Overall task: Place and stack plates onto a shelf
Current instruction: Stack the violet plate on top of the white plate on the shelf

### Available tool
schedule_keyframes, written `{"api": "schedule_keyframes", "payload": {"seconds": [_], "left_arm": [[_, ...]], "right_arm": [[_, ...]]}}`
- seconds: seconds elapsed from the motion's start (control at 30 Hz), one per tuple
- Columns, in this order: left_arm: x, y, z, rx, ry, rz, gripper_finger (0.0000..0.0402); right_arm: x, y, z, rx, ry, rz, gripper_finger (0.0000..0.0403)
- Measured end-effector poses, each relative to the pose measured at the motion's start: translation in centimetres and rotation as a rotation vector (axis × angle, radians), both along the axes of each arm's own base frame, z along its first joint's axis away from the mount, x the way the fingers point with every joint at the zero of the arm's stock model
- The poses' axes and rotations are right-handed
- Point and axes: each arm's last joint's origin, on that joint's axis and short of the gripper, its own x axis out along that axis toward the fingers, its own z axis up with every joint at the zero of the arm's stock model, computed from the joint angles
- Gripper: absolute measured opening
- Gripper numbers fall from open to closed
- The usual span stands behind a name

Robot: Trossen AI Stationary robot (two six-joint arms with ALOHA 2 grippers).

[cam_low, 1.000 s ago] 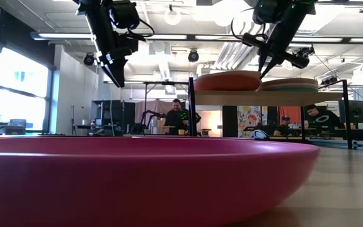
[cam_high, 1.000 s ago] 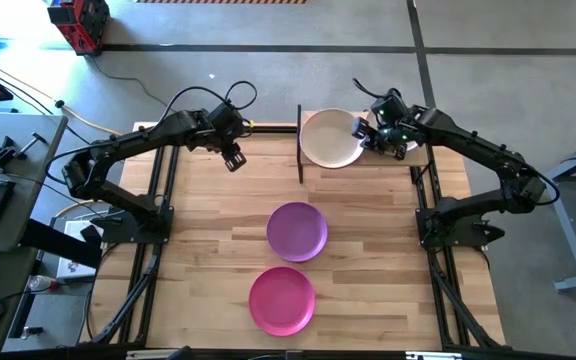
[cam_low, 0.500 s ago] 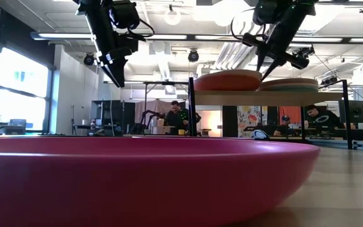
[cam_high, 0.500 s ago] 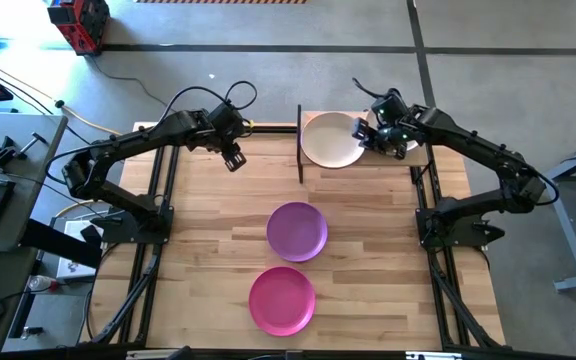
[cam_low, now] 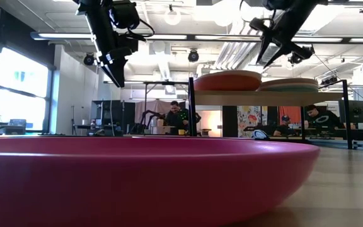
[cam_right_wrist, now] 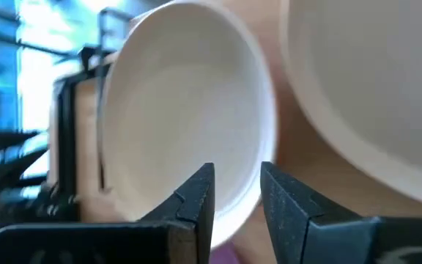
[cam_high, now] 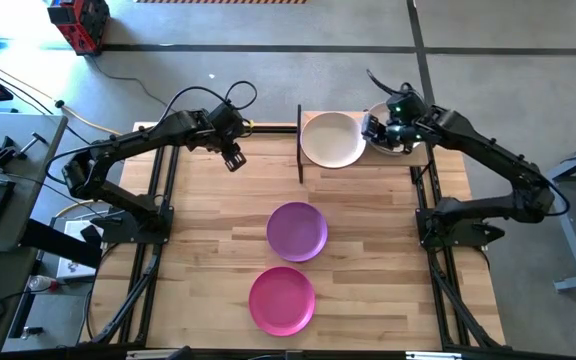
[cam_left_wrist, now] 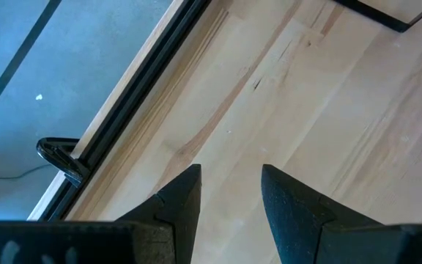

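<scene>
The shelf stands at the table's far edge and bears two stacks of plates. A cream plate tops the left stack. An off-white plate tops the right stack. My right gripper hangs open above the shelf, at the cream plate's right rim. A purple plate and a magenta plate lie flat on the table. My left gripper waits open above bare table, left of the shelf.
A black post marks the shelf's left end. The table shows bare planks left and right of the two loose plates. The magenta plate fills the low view's foreground. People sit at desks in the room behind.
My right gripper has opened at the cream plate's right rim and let it go. It has then risen and drawn back a little toward the table's right edge, rolling slightly. The cream plate stays on its stack.
</scene>
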Motion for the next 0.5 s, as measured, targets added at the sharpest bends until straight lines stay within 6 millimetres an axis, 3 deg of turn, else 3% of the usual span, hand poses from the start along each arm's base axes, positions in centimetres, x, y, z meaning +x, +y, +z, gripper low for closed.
{"api": "schedule_keyframes", "payload": {"seconds": [0.23,0.5], "left_arm": [[0.0,0.0,0.0,0.000,0.000,0.000,0.0133],[0.0,0.0,0.0,0.000,0.000,0.000,0.0133]], "right_arm": [[0.3,1.7,0.8,0.003,-0.075,0.218,0.0089],[2.2,5.0,0.8,0.027,-0.093,0.428,0.0089]]}}
